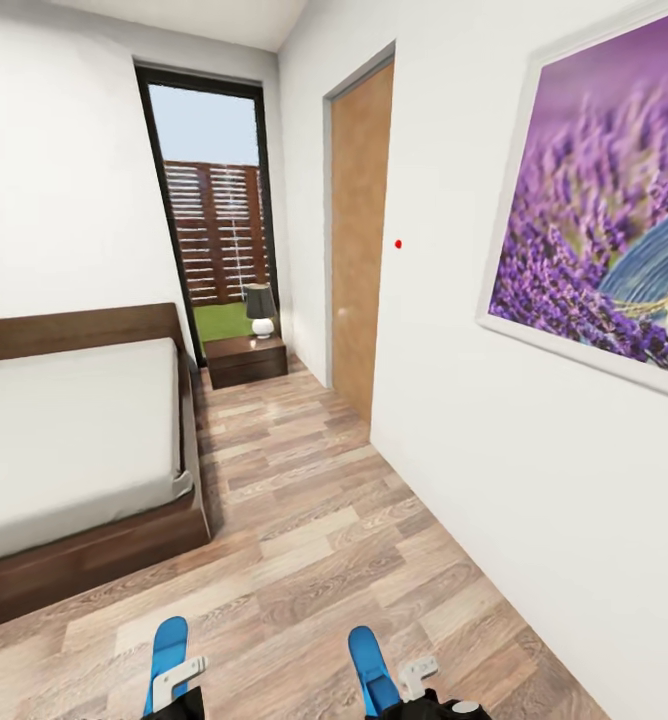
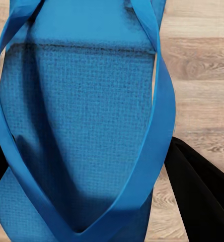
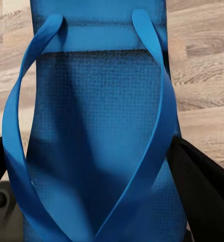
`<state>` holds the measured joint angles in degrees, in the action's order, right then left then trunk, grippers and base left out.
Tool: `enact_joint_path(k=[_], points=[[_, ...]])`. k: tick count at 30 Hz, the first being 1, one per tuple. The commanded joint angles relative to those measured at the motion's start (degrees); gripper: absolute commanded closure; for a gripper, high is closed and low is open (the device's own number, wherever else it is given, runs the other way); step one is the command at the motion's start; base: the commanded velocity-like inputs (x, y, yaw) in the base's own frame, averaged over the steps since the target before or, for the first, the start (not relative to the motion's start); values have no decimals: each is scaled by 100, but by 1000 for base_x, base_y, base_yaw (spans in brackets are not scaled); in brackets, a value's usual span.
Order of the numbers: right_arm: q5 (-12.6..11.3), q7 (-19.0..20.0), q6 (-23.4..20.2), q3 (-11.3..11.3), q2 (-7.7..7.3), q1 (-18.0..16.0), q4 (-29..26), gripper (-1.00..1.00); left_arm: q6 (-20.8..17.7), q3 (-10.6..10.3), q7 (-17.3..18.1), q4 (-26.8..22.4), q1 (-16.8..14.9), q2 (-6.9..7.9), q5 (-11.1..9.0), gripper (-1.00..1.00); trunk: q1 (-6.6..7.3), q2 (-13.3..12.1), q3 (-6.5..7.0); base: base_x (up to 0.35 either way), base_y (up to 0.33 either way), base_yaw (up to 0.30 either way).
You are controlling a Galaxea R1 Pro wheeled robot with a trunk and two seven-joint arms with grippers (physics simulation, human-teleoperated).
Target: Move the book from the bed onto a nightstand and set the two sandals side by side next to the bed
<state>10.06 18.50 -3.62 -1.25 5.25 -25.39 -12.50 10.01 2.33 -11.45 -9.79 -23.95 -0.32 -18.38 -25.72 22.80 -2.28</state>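
blue sandals (image 1: 169, 650), off-white bed (image 1: 69, 440), dark brown nightstand (image 1: 246, 358), purple lavender picture (image 1: 599, 200)

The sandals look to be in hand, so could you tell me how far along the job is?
Nothing is placed yet. The left sandal and right sandal are each carried, with the bed ahead. The book isn't visible. Left: set the sandals beside the bed, then move the book to the nightstand.

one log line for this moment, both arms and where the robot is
left end effector: holds blue sandal | right end effector: holds second blue sandal | place: wood floor, bed at left, nightstand ahead
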Motion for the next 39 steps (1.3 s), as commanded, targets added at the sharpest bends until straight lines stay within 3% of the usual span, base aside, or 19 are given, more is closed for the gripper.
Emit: enact_joint_path(k=[1, 9, 33, 39], points=[[21, 14, -34, -7, -3, -1, -17, 100, 20, 22, -6, 4, -6, -3, 1, 100, -6, 12, -8, 271, 0, 276], [19, 14, -34, 0, -5, -1, -17, 100, 19, 21, -6, 4, -5, -3, 1, 100, -6, 12, 24, 316, 0, 257], [-12, 65, -33, -7, -7, -31, 143, 100, -21, 13, 31, 73, -98, -11, 10, 100, -6, 12, 24, 0, 0, 0], [10, 50, -57, -6, -75, 166, -45, 100, -41, 3, -61, 47, -25, -4, -13, 100, -6, 12, 24, 0, 0, 0]])
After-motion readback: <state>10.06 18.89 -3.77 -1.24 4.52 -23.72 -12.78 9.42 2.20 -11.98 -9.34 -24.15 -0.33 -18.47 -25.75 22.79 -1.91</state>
